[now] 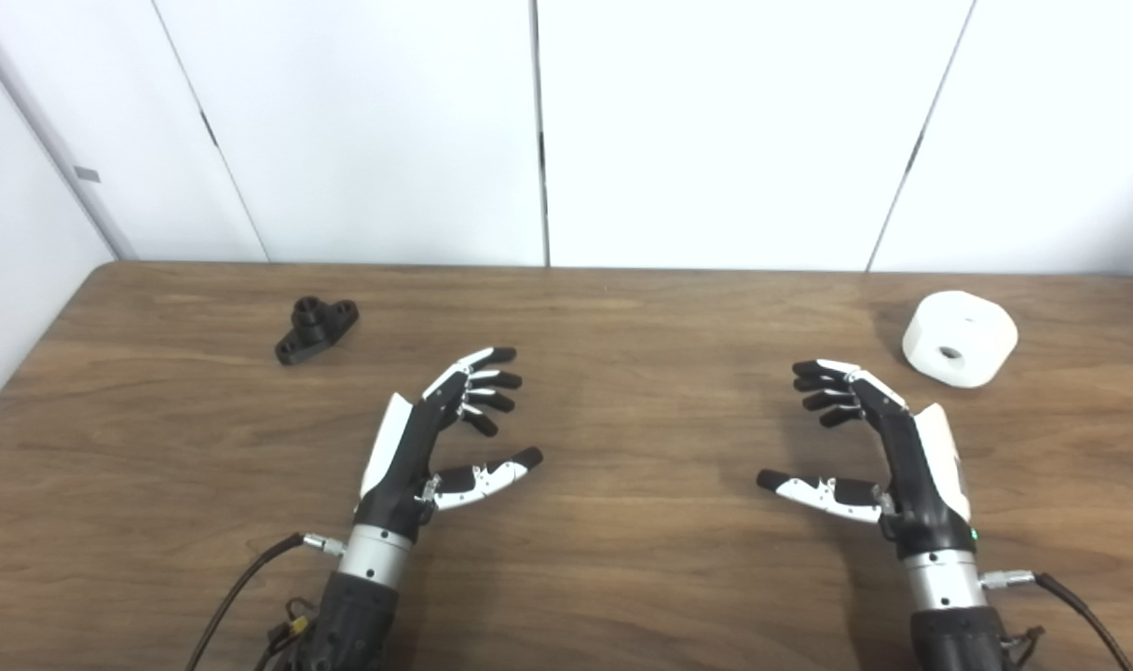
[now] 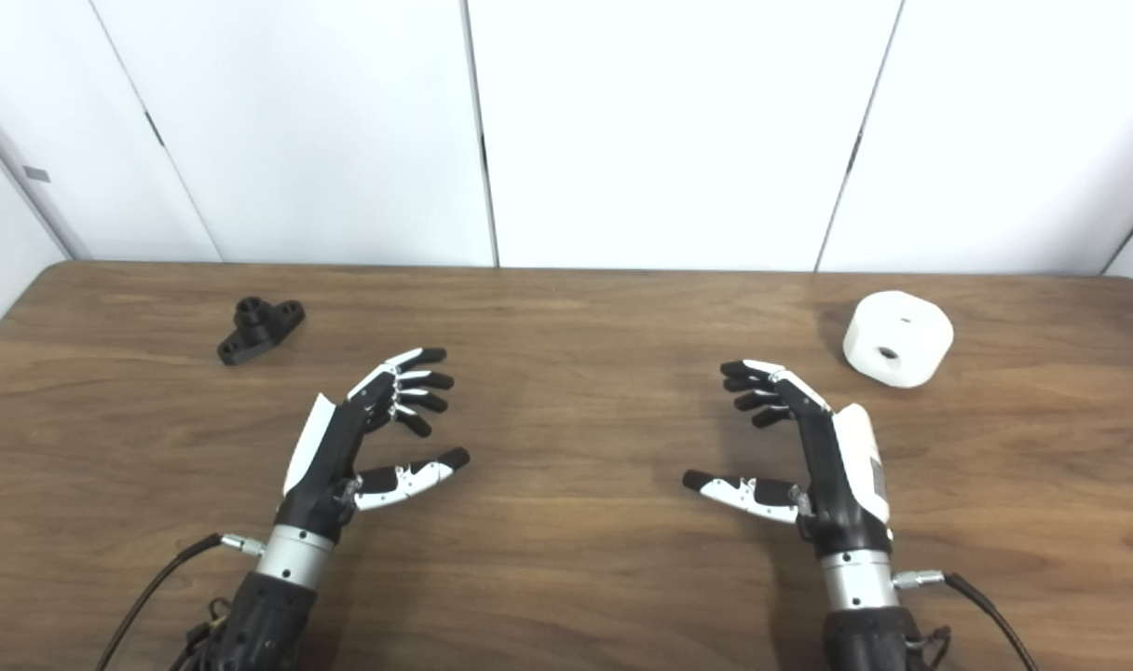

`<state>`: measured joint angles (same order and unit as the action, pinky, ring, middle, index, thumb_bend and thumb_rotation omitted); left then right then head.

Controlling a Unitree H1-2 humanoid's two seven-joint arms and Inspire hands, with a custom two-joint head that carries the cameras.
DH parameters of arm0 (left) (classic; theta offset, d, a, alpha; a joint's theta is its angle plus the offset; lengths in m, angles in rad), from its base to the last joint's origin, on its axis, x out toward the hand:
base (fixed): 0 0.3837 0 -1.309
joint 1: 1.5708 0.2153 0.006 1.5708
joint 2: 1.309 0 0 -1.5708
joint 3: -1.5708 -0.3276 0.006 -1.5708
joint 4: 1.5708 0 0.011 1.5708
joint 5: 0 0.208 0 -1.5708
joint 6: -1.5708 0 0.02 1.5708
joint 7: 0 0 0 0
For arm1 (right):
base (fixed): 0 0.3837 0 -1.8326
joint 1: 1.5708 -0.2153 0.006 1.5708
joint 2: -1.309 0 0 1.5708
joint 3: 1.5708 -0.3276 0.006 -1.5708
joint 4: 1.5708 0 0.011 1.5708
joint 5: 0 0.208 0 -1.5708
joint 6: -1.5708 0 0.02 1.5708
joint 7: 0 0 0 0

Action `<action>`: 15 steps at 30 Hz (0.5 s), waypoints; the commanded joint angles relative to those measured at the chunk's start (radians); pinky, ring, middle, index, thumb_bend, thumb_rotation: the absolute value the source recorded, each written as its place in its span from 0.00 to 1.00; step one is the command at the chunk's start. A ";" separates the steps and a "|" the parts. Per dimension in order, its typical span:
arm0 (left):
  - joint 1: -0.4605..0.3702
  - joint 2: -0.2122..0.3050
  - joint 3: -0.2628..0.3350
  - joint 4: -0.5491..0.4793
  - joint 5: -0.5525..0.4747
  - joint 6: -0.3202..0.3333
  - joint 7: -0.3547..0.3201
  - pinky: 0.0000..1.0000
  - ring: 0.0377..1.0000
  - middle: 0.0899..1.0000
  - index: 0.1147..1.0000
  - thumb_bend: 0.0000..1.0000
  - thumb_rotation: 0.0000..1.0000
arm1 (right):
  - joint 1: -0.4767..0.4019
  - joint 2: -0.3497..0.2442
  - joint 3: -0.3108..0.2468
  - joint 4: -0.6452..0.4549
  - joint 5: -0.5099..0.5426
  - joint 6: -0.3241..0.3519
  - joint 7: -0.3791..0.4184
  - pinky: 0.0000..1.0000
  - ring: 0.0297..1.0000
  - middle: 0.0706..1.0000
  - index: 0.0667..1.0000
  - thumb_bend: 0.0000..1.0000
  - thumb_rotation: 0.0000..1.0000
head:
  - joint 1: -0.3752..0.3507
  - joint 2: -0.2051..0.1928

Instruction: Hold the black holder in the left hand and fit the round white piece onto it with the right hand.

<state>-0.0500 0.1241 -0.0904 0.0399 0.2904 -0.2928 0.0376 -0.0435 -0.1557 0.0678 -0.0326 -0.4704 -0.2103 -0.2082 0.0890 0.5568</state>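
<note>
I see both hands over the wooden surface point(image 1: 622, 578), fingers spread, holding nothing; the left hand point(image 1: 436, 438) sits near the black holder point(image 1: 316, 329) at far left; the right hand point(image 1: 879, 447) is just near of the round white piece point(image 1: 960, 338) at far right; nothing lies between them; both arms are cut off at the near edge.

Table point(image 1: 622, 578) looks like wood-grain laminate, pretty matt. Holder point(image 1: 316, 329) is matt black plastic, the round white piece point(image 1: 960, 337) smooth matt plastic.
</note>
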 commanded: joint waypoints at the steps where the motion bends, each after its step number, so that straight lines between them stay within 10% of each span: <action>1: 0.032 -0.024 -0.019 0.029 0.007 -0.023 0.011 0.52 0.64 0.69 0.83 0.64 0.00 | 0.003 -0.024 -0.011 0.011 -0.002 -0.044 -0.009 0.54 0.61 0.65 0.68 0.69 0.00 | -0.001 0.002; 15: 0.033 -0.029 -0.023 0.027 -0.006 -0.020 0.006 0.51 0.63 0.69 0.82 0.64 0.00 | 0.007 -0.027 -0.013 -0.002 0.000 -0.034 -0.002 0.54 0.61 0.65 0.68 0.70 0.00 | 0.044 0.001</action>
<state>-0.0501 0.1235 -0.0935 0.0398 0.2854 -0.2927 0.0371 -0.0429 -0.1565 0.0676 -0.0334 -0.4681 -0.2101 -0.2073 0.1319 0.5568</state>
